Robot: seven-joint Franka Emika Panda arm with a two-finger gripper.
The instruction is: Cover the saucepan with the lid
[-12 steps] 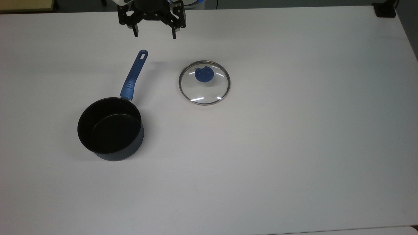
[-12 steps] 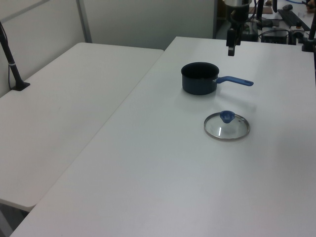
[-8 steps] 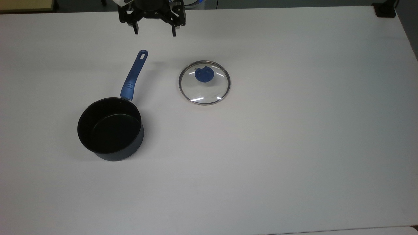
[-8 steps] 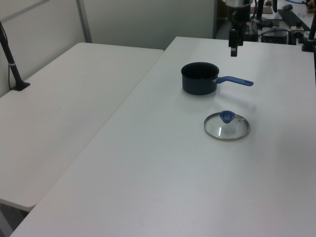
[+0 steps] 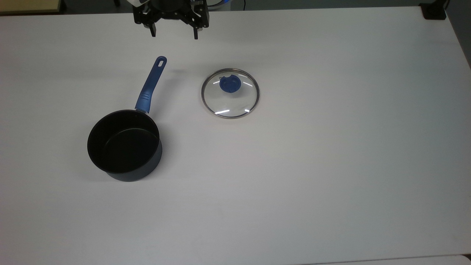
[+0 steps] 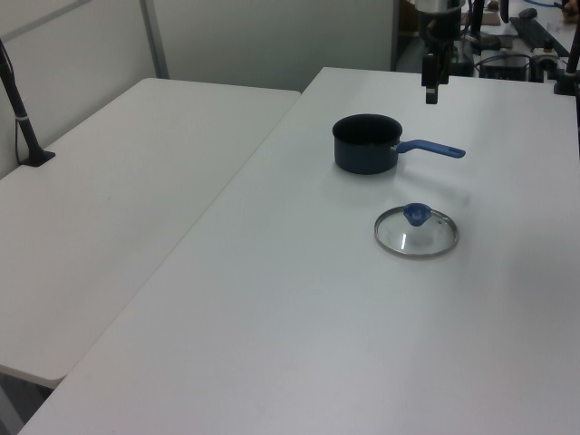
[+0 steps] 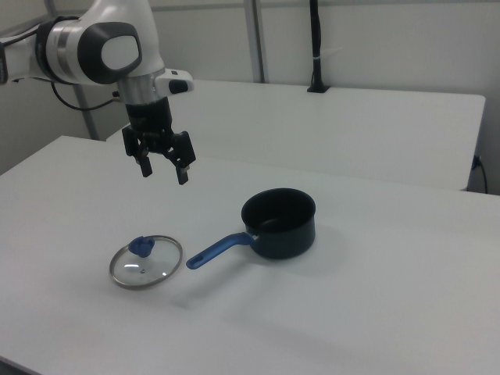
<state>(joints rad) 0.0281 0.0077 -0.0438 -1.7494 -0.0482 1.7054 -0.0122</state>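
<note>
Meanwhile, spread fingers point(image 7: 145, 167) hang empty above the table point(image 7: 375, 312), well apart from the lid point(image 7: 146, 261).

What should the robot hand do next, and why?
Probably move over the lid's blue knob and come down on it. The gripper hangs open and empty above the table, while the lid lies flat beside the saucepan, which stands uncovered.
</note>
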